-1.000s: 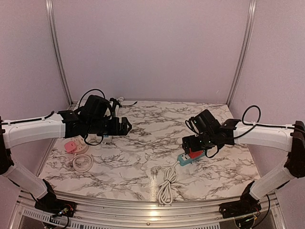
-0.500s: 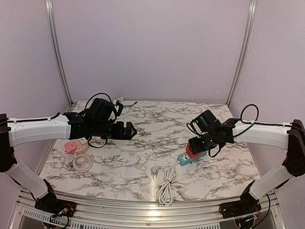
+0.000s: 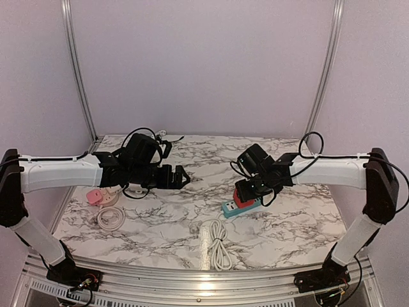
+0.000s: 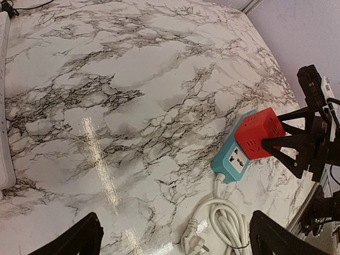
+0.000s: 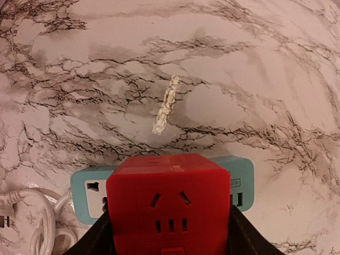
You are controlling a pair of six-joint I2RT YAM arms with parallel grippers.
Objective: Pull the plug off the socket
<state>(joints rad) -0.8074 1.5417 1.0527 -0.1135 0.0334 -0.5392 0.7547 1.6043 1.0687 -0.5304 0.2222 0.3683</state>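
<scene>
A red cube plug [image 3: 243,196] sits in a teal socket strip [image 3: 230,207] on the marble table, right of centre. My right gripper [image 3: 248,192] is shut on the red cube; in the right wrist view its fingers [image 5: 241,234] press both sides of the cube [image 5: 169,204] above the teal strip [image 5: 87,194]. My left gripper [image 3: 182,178] is open and empty, hovering left of the strip. The left wrist view shows the cube [image 4: 258,133] and strip [image 4: 234,162] ahead to the right, between its spread fingers [image 4: 79,239].
The strip's white coiled cord [image 3: 217,243] lies toward the front edge, its plug [image 4: 194,245] loose on the table. A pink item [image 3: 94,196] and a white cable coil [image 3: 110,217] lie at the left. A white power strip [image 4: 4,106] lies behind the left arm.
My right gripper has dragged the red cube and teal strip leftward toward the centre, the cord following. My left arm has moved right toward the strip.
</scene>
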